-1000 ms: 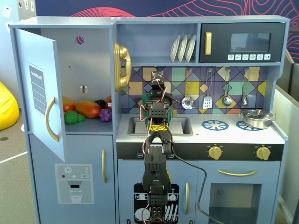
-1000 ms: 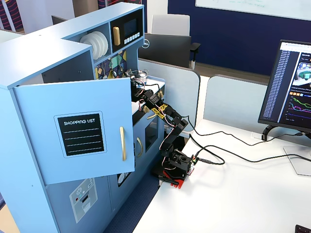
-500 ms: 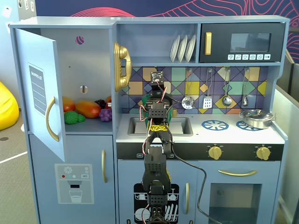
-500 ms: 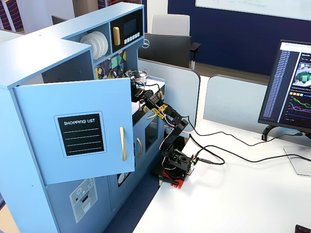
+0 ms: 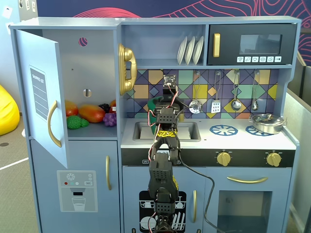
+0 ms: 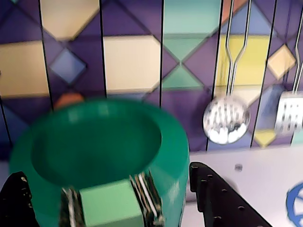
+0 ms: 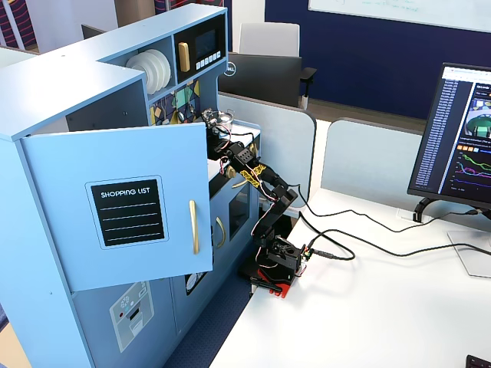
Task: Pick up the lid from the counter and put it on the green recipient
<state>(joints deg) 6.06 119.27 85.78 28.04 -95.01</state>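
Observation:
The green recipient (image 6: 109,142) is a dark-green pot with its lid on top and a light-green handle on the lid. It fills the lower left of the wrist view, slightly blurred. In a fixed view it (image 5: 152,105) stands in the sink, partly hidden by the arm. My gripper (image 6: 106,172) is open, one black jaw on each side of the lid's handle, above the pot. I cannot tell if the jaws touch it. In a fixed view the gripper (image 5: 164,100) is right by the pot. The lid shows on the pot in the wrist view.
The pot stands in the sink. Blue burner rings (image 5: 223,130) and a silver pot (image 5: 266,122) are to the right. Utensils (image 6: 226,118) hang on the tiled back wall. The fridge door (image 5: 46,97) stands open at the left, with toy food (image 5: 90,114) inside.

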